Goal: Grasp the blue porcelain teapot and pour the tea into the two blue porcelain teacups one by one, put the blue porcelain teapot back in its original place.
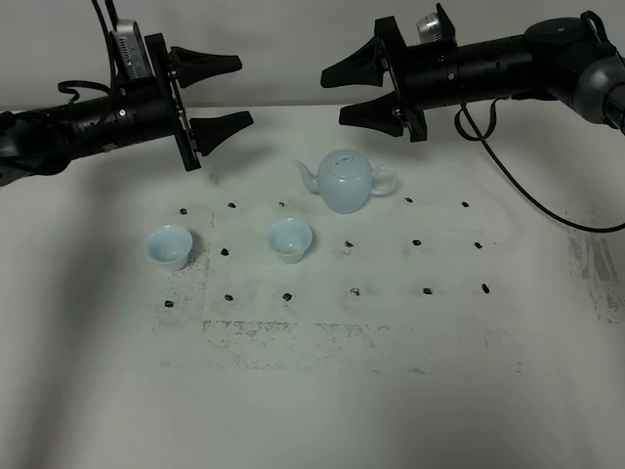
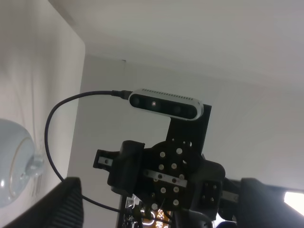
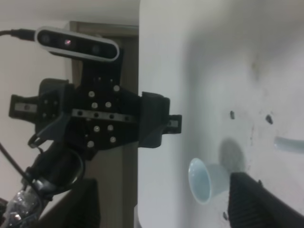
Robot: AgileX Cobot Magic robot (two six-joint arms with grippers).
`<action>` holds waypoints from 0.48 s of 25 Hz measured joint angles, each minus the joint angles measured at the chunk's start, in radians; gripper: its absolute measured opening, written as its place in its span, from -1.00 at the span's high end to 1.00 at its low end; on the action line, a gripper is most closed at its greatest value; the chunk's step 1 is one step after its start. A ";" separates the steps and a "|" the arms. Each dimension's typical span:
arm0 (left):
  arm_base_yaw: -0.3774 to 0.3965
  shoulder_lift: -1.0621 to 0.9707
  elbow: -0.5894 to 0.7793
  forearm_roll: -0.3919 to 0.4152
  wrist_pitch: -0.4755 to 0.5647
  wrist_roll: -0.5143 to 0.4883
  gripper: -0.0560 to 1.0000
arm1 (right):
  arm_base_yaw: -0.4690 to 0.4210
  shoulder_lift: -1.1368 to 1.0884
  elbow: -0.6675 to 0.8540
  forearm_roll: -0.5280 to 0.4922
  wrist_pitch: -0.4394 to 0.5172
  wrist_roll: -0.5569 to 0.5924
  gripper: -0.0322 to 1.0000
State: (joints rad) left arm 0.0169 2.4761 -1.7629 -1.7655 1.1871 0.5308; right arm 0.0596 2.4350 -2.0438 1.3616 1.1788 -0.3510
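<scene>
Nothing of the task is judged to be done yet. The blue porcelain teapot (image 1: 344, 183) is seen standing upright on the worktop (image 1: 391, 391), toward its far edge and a little right of the middle, with its lid on and its spout turned toward the left edge. It is not touched by either arm.

The two blue porcelain teacups (image 1: 168, 245) (image 1: 290, 239) are set upright nearer the front edge than the teapot, one toward the left edge and one close to the middle, well apart from each other. Their insides look pale, and no tea can be made out in either.

The left pincer (image 1: 244, 91) is held above the worktop's far left part, its jaws spread wide and nothing between them. The right pincer (image 1: 333, 96) is held above and just behind the teapot, likewise spread wide and empty.

Everything is therefore judged to be left: the teapot has to be grasped, each teacup filled in turn, and the teapot returned to its place
</scene>
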 joint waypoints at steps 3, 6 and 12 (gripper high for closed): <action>0.000 0.000 0.000 0.000 0.000 0.000 -0.39 | 0.000 0.000 0.000 0.006 0.003 0.000 -0.21; 0.000 0.000 0.000 0.000 0.000 0.000 -0.39 | 0.000 0.000 0.000 0.011 0.004 -0.002 -0.21; 0.000 0.000 0.000 0.000 0.000 0.003 -0.39 | 0.000 0.000 0.000 0.012 0.007 -0.035 -0.21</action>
State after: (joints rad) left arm 0.0169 2.4761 -1.7629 -1.7655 1.1871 0.5334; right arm 0.0596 2.4350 -2.0438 1.3733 1.1856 -0.3855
